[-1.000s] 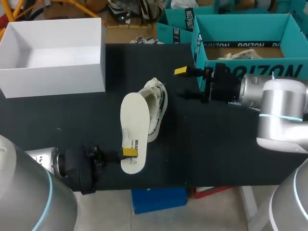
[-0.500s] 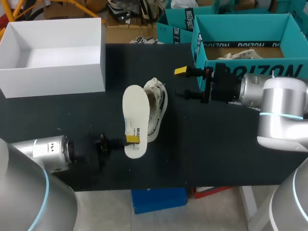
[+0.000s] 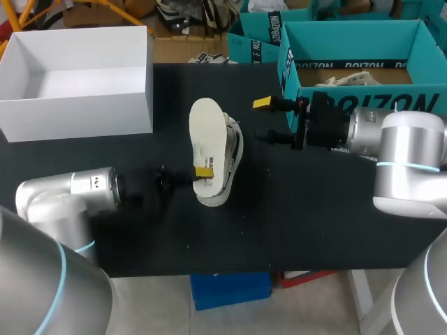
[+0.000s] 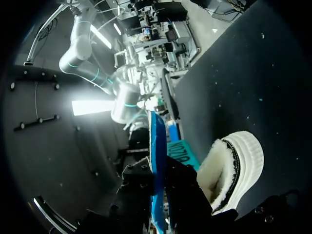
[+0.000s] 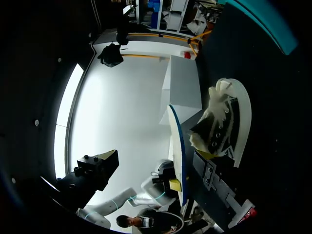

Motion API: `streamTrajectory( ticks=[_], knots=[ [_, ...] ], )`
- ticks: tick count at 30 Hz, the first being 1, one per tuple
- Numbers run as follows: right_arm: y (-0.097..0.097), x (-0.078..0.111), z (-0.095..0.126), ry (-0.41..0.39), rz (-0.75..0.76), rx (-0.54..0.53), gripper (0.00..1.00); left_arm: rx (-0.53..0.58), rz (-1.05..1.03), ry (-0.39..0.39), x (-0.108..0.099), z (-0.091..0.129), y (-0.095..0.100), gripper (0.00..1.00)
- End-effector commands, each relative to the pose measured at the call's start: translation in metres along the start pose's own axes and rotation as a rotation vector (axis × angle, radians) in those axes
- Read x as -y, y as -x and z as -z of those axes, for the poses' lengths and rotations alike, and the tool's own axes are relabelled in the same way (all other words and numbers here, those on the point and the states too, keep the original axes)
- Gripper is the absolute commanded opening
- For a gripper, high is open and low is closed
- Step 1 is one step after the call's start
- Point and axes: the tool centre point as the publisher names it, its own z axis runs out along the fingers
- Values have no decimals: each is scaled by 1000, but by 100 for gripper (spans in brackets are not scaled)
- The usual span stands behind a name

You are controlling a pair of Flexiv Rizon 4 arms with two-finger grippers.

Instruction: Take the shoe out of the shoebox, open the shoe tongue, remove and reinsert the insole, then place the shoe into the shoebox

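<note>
Insole (image 3: 207, 136) stretches along shoe (image 3: 230, 159), toe pointing away, heel pinched in left end effector (image 3: 202, 172).

2 silver arms (image 3: 405, 146), cyan rings; black left gripper (image 3: 202, 172), right gripper (image 3: 264, 120).

Pretty much all matt stuff here
shoe (image 3: 231, 157) looks like soft cloth with fuzzy lining, insole (image 3: 207, 132) smooth foam-ish, table (image 3: 314, 209) matt black, shoebox (image 3: 77, 113) plain matt card.

insole (image 3: 207, 132) over shoe (image 3: 232, 155), shoebox (image 3: 84, 115) open-topped
</note>
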Motion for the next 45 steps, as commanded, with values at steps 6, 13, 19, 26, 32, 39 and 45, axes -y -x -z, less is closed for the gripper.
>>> streamTrajectory(
  ticks=[6,13,19,26,32,39,45],
  knots=[
    [0,0,-1,1,0,2,100,30,8,2,-9,-16,-7,0],
    [0,0,-1,1,0,2,100,56,1,-7,-5,-16,3,0],
    [0,0,-1,1,0,2,100,57,0,-6,-4,-15,5,0],
    [0,0,-1,1,0,2,100,57,0,-6,-4,-15,5,0],
    [6,-3,-9,-69,24,37,100,57,0,-6,-4,-15,5,0],
    [14,-3,-22,-101,62,85,100,57,0,-6,-4,-15,5,0],
    [21,-1,-36,-81,74,79,100,57,0,-6,-4,-15,5,0]
  ],
)
